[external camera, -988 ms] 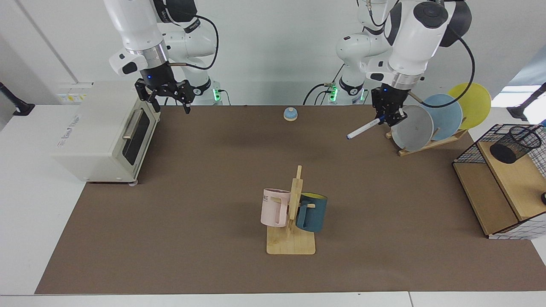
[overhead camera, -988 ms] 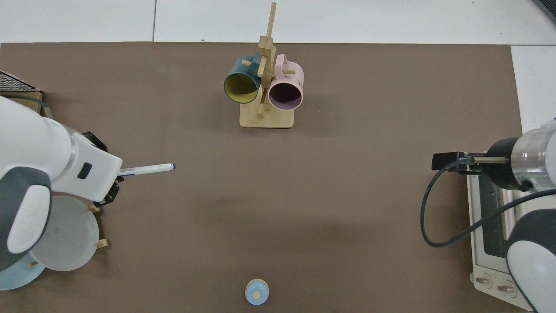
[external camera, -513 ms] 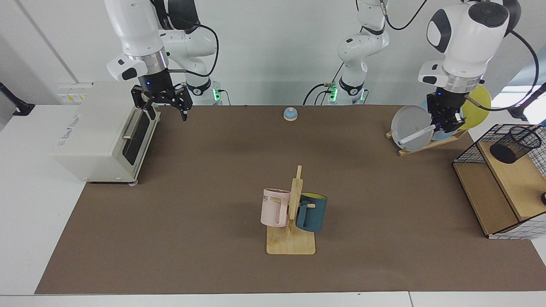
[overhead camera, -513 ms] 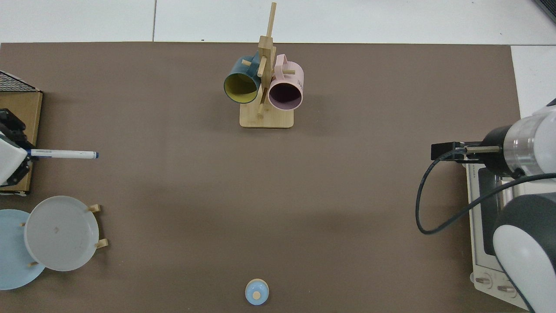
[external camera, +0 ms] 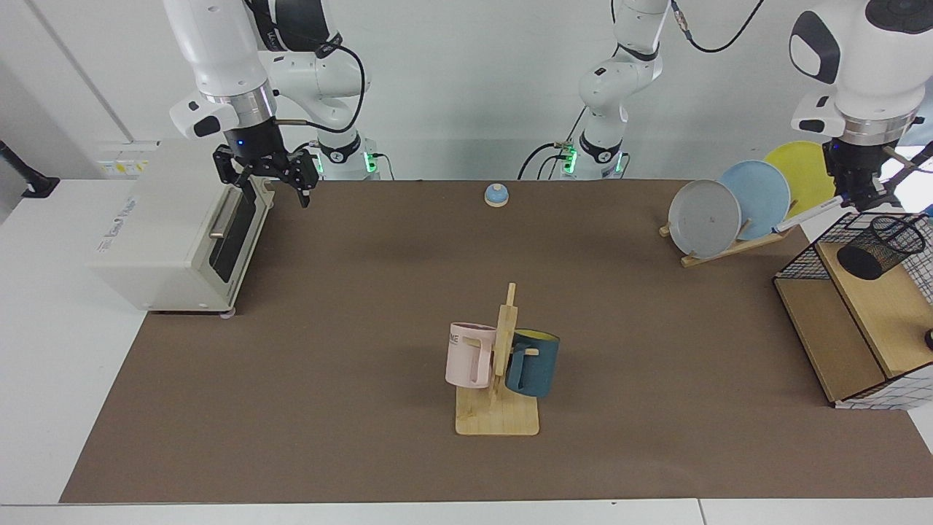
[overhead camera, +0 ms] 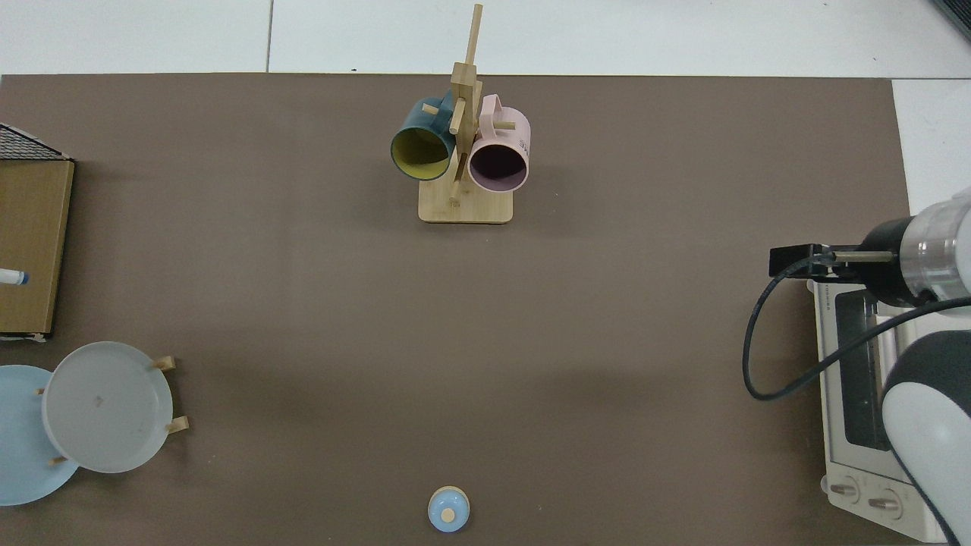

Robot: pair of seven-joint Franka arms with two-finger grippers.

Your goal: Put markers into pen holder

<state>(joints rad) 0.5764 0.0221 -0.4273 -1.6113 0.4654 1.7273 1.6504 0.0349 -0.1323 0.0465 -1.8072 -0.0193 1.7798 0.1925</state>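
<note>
The left hand point(external camera: 860, 195) grips the marker point(external camera: 807, 215) at one end, up beside the yellow plate point(external camera: 805, 169) in the facing view. The marker's long axis runs at a shallow slant, its free end pointing away from the pen holder point(external camera: 880, 246) toward the plate rack. The holder stands upright on the wire-grid shelf point(external camera: 864, 306), just below and slightly outboard of the hand, mouth up toward it. In my judgement the marker must be tipped nearer upright before it can drop in. The right hand point(external camera: 266, 173) waits, fingers spread, by the toaster oven point(external camera: 168, 233), far across the tabletop point(external camera: 364, 292).
</note>
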